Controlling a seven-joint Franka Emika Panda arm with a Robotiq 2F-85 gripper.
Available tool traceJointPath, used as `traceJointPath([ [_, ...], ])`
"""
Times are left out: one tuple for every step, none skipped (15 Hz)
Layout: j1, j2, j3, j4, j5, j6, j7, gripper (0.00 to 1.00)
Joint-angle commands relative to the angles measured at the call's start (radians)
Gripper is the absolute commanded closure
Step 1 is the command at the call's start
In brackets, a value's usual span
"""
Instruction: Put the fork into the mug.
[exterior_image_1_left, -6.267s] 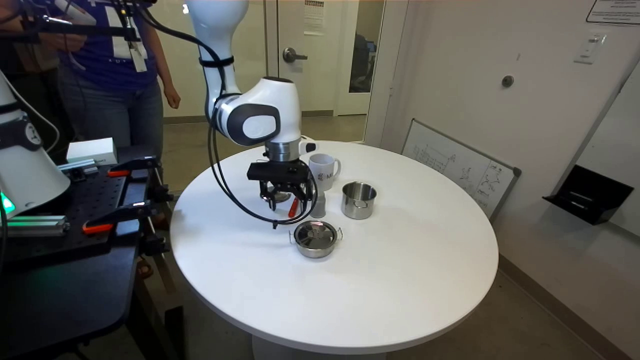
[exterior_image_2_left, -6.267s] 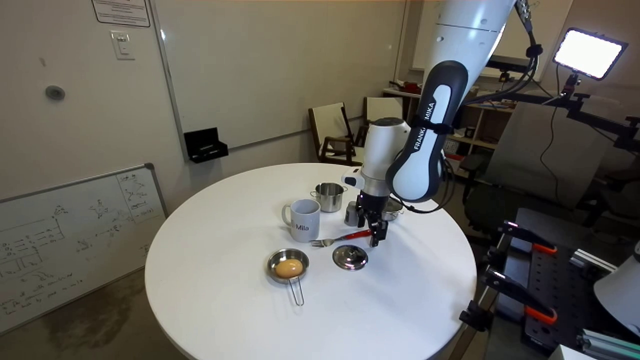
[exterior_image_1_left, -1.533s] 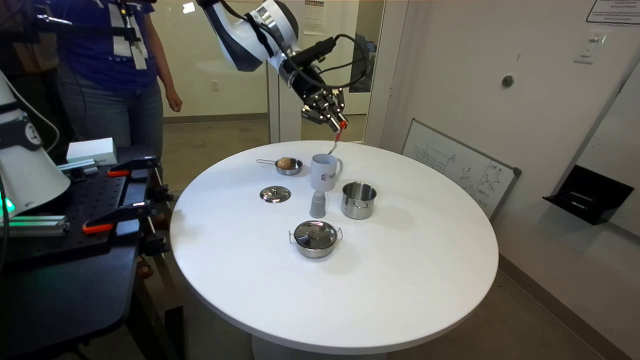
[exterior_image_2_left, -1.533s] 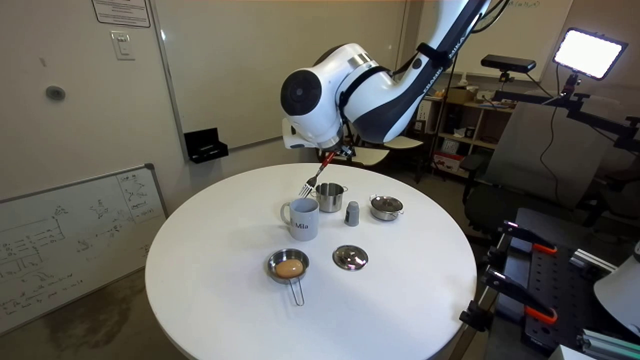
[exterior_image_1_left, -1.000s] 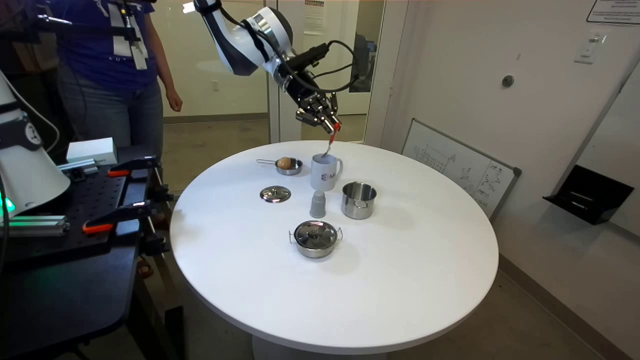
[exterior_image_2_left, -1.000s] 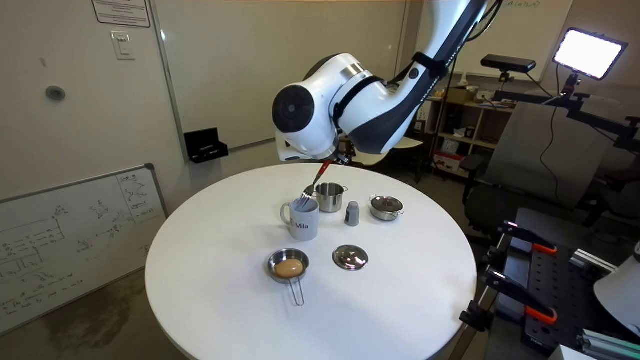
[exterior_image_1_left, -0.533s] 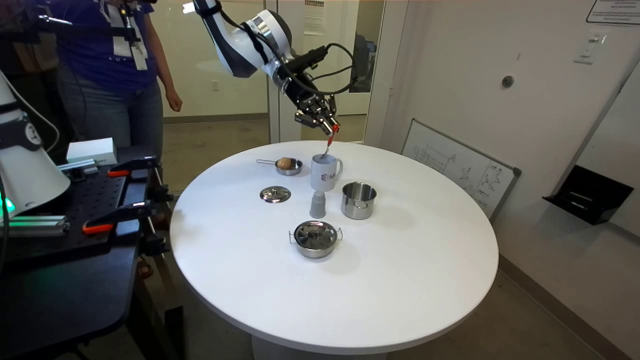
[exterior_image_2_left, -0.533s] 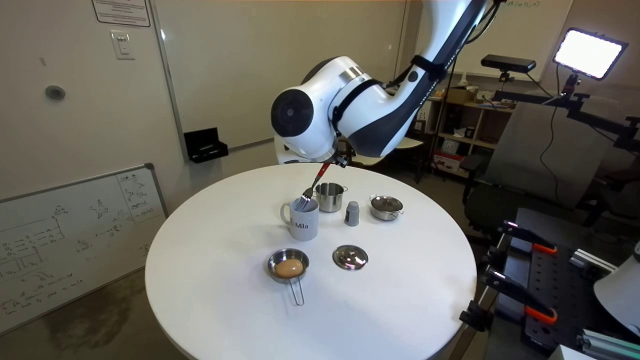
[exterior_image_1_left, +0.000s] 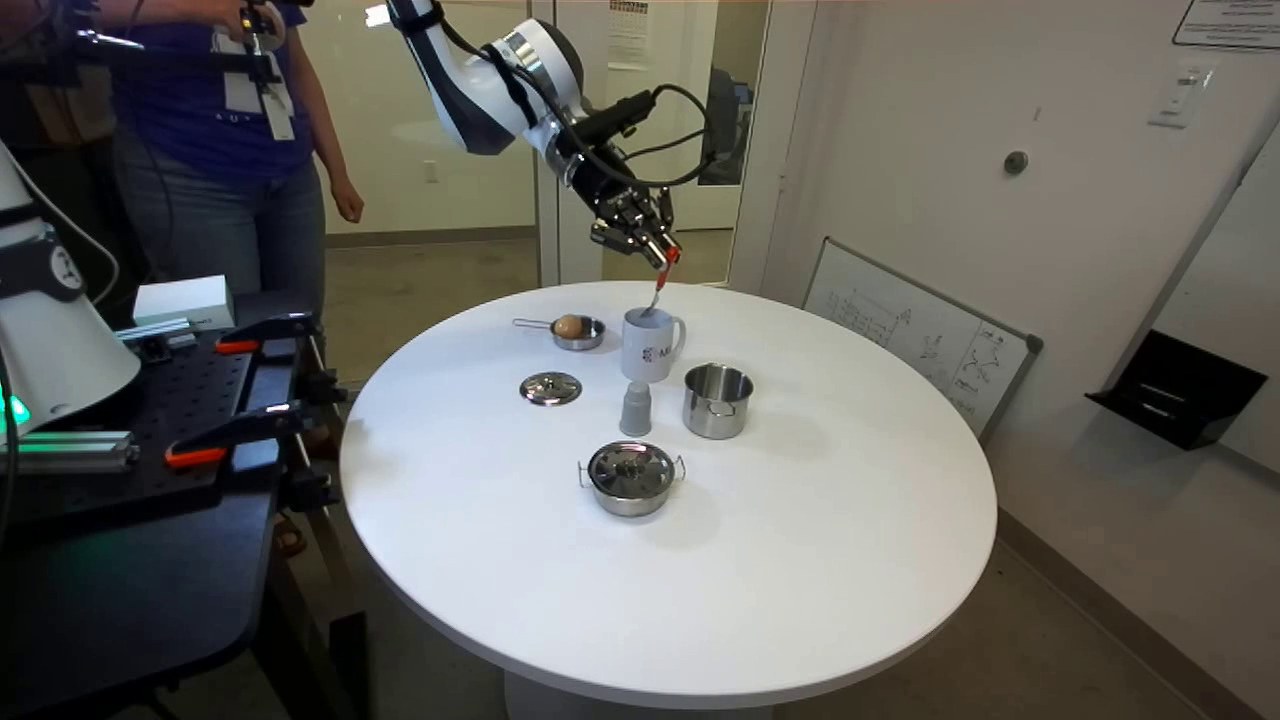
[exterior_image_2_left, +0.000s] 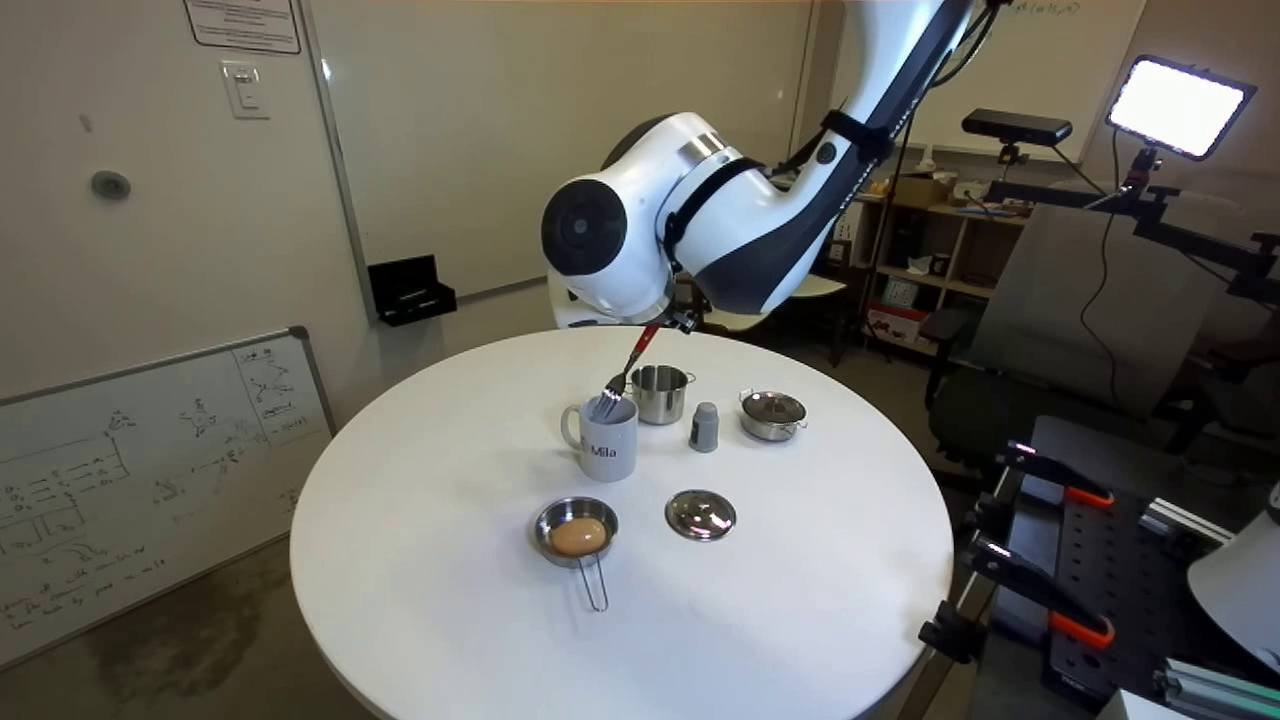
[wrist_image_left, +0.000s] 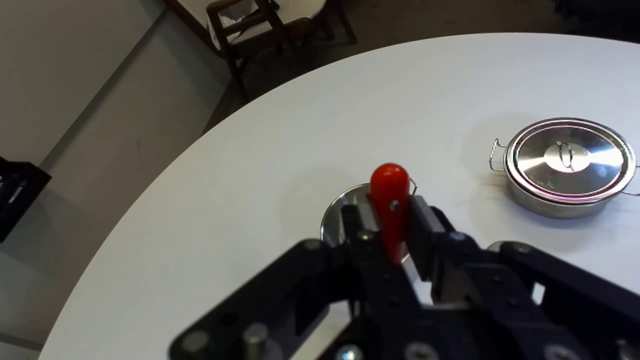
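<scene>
Shallow round steel pan (exterior_image_2_left: 577, 508): looped wire handle; smooth tan egg (exterior_image_2_left: 578, 537) lying inside.
Shiny domed steel lid (exterior_image_2_left: 701, 515): flat on the smooth, round white table (exterior_image_2_left: 420, 560), near the pan.
White cylindrical mug (exterior_image_2_left: 610, 442): upright, curved handle, dark "Mila" lettering.
Slim steel fork with a red handle (exterior_image_2_left: 631, 363): tilted; tines inside the mug's mouth, handle above the rim. Contact with the inner wall cannot be told.
Small grey tapered object (exterior_image_2_left: 704, 428): upright, matte.
Low lidded steel pot (exterior_image_2_left: 773, 415): wire side handles; the grey object stands between it and the mug.
Tall steel cup (exterior_image_2_left: 660, 402): polished, cylindrical, near the mug.
Black two-finger gripper (wrist_image_left: 392, 220): clenched on the fork's red handle, one finger each side.
White-and-black robot arm (exterior_image_1_left: 495, 90): reaching over the table; in an exterior view its wrist leans and the gripper slants down toward the mug.
Fork's change: about a second and a half ago the tines hung above the rim; now they sit within the mouth.
</scene>
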Motion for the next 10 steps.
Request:
traceJointPath([
  [0.002, 0.018, 0.011, 0.025, -0.002, -0.043, -0.016, 0.95],
  [0.001, 0.018, 0.012, 0.025, 0.000, -0.045, -0.016, 0.62],
  [0.001, 0.018, 0.013, 0.025, 0.002, -0.047, -0.016, 0.54],
  [0.001, 0.018, 0.014, 0.025, 0.002, -0.049, -0.016, 0.49],
  [0.001, 0.018, 0.015, 0.026, 0.002, -0.052, -0.017, 0.41],
  [0.001, 0.018, 0.016, 0.025, 0.002, -0.053, -0.016, 0.34],
  [0.001, 0.018, 0.016, 0.026, 0.002, -0.056, -0.015, 0.25],
  [0.001, 0.018, 0.017, 0.026, 0.002, -0.057, -0.014, 0.19],
  [0.001, 0.018, 0.017, 0.025, 0.000, -0.058, -0.012, 0.12],
  [0.001, 0.018, 0.017, 0.025, -0.001, -0.059, -0.012, 0.04],
])
